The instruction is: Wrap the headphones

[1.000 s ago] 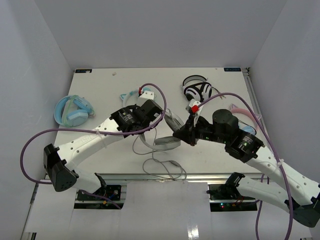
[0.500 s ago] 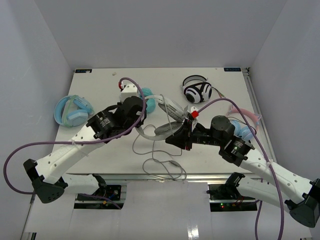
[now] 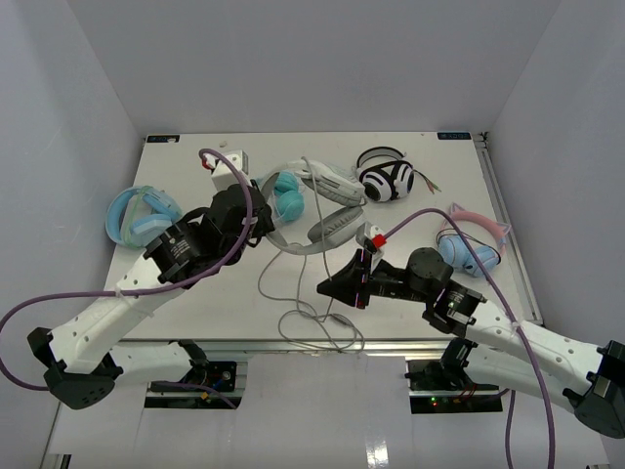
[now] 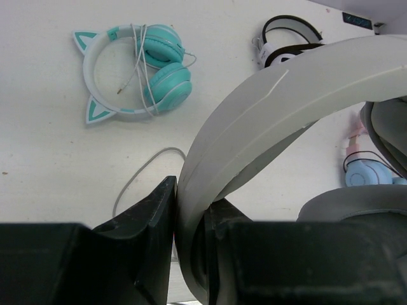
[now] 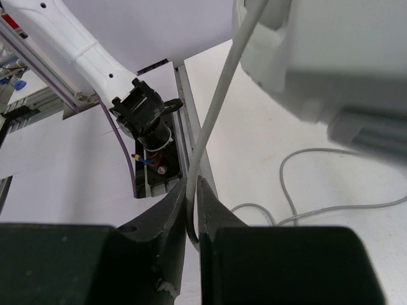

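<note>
The light grey headphones (image 3: 327, 227) are held above the table's middle, their headband (image 4: 267, 114) arching across the left wrist view. My left gripper (image 3: 258, 229) is shut on the headband, which is pinched between its jaws (image 4: 191, 219). The thin grey cable (image 3: 266, 283) hangs down from them and lies in loose loops (image 3: 314, 327) near the front edge. My right gripper (image 3: 327, 286) is shut on a stretch of the cable (image 5: 219, 108), which runs up out of its jaws (image 5: 192, 210) towards a blurred pale shape above.
Teal cat-ear headphones (image 3: 287, 195) lie just behind the grey ones. Black-and-white striped headphones (image 3: 387, 180) lie at the back, pale blue ones (image 3: 142, 216) at the left, and blue-and-pink cat-ear ones (image 3: 469, 246) at the right. The table's front rail (image 5: 189, 127) is well below my right gripper.
</note>
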`<state>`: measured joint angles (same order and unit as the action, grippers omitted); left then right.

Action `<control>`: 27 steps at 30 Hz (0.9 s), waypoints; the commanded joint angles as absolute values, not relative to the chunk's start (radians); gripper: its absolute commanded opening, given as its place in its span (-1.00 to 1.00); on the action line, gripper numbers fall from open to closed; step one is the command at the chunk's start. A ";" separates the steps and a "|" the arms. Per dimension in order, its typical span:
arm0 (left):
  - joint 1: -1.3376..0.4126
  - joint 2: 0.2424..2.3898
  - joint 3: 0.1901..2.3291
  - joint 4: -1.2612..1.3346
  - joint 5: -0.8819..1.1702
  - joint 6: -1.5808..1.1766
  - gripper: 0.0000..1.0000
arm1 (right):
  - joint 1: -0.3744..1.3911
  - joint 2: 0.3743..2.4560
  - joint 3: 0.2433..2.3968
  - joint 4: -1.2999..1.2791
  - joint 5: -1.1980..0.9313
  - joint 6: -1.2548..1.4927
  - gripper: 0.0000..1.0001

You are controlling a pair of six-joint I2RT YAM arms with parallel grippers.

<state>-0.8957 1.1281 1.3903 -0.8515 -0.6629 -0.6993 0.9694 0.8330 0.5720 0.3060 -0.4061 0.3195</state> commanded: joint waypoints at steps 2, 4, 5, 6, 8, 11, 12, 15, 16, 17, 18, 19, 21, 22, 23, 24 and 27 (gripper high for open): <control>-0.888 1.054 1.405 -0.697 -0.639 -0.772 -1.00 | 1.029 0.812 0.502 0.472 -0.268 0.323 -0.68; -0.888 1.040 1.389 -0.682 -0.630 -0.781 -1.00 | 1.049 0.821 0.471 0.518 -0.227 0.306 -0.66; -0.889 1.034 1.385 -0.679 -0.626 -0.788 -1.00 | 1.057 0.831 0.453 0.537 -0.205 0.296 -0.64; -0.889 1.027 1.379 -0.675 -0.618 -0.793 -1.00 | 1.061 0.841 0.437 0.558 -0.191 0.290 -0.62; -0.888 1.018 1.368 -0.667 -0.605 -0.802 -1.00 | 1.062 0.869 0.388 0.665 -0.179 0.283 -0.60; -0.888 1.005 1.358 -0.651 -0.591 -0.810 -1.00 | 1.066 0.917 0.343 0.820 -0.178 0.265 -0.56; -0.889 1.004 1.358 -0.649 -0.588 -0.813 -1.00 | 1.068 0.942 0.329 0.880 -0.187 0.259 -0.52; -0.888 1.005 1.356 -0.643 -0.580 -0.821 -1.00 | 1.074 1.061 0.313 1.073 -0.189 0.249 -0.45; -0.888 1.006 1.356 -0.643 -0.580 -0.821 -1.00 | 1.075 1.086 0.317 1.077 -0.191 0.244 -0.43; -0.888 1.006 1.355 -0.643 -0.581 -0.821 -1.00 | 1.076 1.120 0.324 1.108 -0.195 0.243 -0.40; -0.888 1.006 1.353 -0.643 -0.583 -0.821 -1.00 | 1.077 1.156 0.331 1.141 -0.199 0.243 -0.37; -0.888 1.005 1.352 -0.643 -0.584 -0.820 -1.00 | 1.077 1.180 0.342 1.166 -0.208 0.244 -0.35; -0.888 0.999 1.351 -0.644 -0.588 -0.819 -1.00 | 1.077 1.231 0.359 1.220 -0.224 0.250 -0.31; -0.888 0.995 1.350 -0.644 -0.590 -0.819 -1.00 | 1.078 1.262 0.361 1.254 -0.228 0.254 -0.30; -0.888 0.989 1.349 -0.644 -0.591 -0.819 -1.00 | 1.078 1.290 0.359 1.280 -0.224 0.258 -0.29; -0.888 0.986 1.348 -0.644 -0.591 -0.819 -1.00 | 1.078 1.310 0.354 1.306 -0.217 0.263 -0.29; -0.890 0.980 1.353 -0.646 -0.594 -0.813 -1.00 | 1.078 1.360 0.339 1.388 -0.206 0.273 -0.29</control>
